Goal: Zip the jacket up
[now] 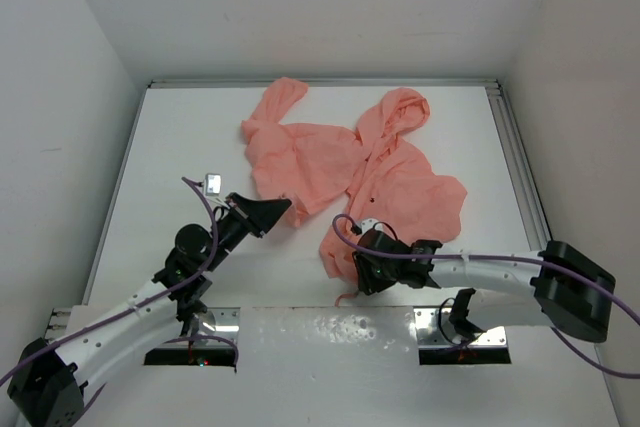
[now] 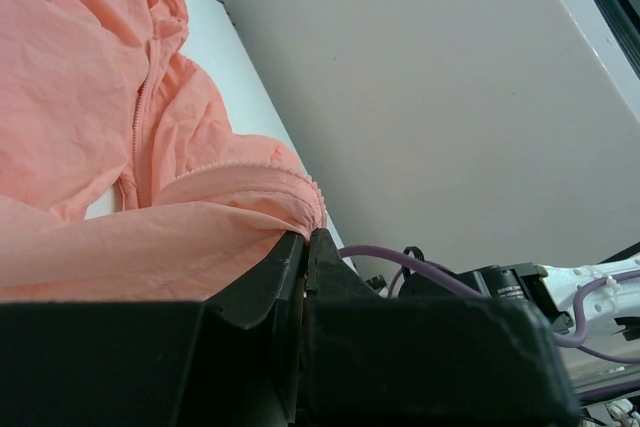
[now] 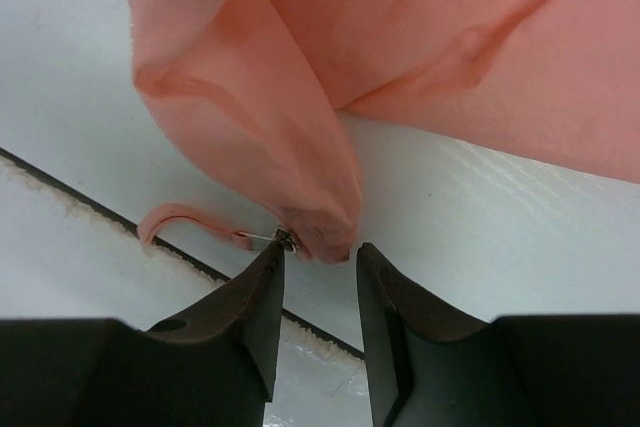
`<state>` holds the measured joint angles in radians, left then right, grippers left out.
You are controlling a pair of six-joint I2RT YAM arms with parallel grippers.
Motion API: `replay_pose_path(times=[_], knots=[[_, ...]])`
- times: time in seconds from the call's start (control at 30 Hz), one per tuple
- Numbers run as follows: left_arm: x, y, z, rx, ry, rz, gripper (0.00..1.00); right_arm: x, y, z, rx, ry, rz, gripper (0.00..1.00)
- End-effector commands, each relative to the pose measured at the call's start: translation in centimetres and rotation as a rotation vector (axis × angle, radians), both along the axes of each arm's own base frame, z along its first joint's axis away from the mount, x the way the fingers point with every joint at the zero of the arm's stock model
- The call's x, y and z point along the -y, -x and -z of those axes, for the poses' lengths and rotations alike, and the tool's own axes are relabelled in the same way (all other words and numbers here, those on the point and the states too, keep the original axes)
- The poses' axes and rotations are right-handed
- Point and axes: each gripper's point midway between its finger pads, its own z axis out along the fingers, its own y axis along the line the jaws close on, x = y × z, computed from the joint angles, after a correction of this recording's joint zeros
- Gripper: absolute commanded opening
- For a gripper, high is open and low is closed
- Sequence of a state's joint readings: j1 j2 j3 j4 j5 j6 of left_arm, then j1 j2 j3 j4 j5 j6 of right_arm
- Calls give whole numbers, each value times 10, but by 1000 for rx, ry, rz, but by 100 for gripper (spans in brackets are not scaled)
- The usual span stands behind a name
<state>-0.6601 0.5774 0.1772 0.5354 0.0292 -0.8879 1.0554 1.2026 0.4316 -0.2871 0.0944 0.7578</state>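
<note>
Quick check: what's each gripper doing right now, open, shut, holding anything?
Left gripper: closed, pinching a fold of the jacket.
Right gripper: open, holding nothing; the jacket's corner with the zipper pull sits right at its fingertips.

A white table (image 1: 170, 147) stretches before me. On it the salmon-pink jacket (image 1: 330, 162) lies crumpled, hood toward the far edge.

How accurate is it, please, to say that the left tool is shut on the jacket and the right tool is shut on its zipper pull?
Half right: the left tool is shut on the jacket, but the right tool is open. The right wrist view shows its fingers apart, the zipper pull beside one tip.
</note>
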Motion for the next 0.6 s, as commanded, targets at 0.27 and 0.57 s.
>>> replay_pose_path(times=[0.27, 0.57], knots=[[-5, -3, -10, 38, 11, -24, 0, -3, 0, 10, -13, 5, 6, 26], [-6, -3, -3, 24, 22, -29, 0, -13, 8, 7, -60, -67, 16, 8]])
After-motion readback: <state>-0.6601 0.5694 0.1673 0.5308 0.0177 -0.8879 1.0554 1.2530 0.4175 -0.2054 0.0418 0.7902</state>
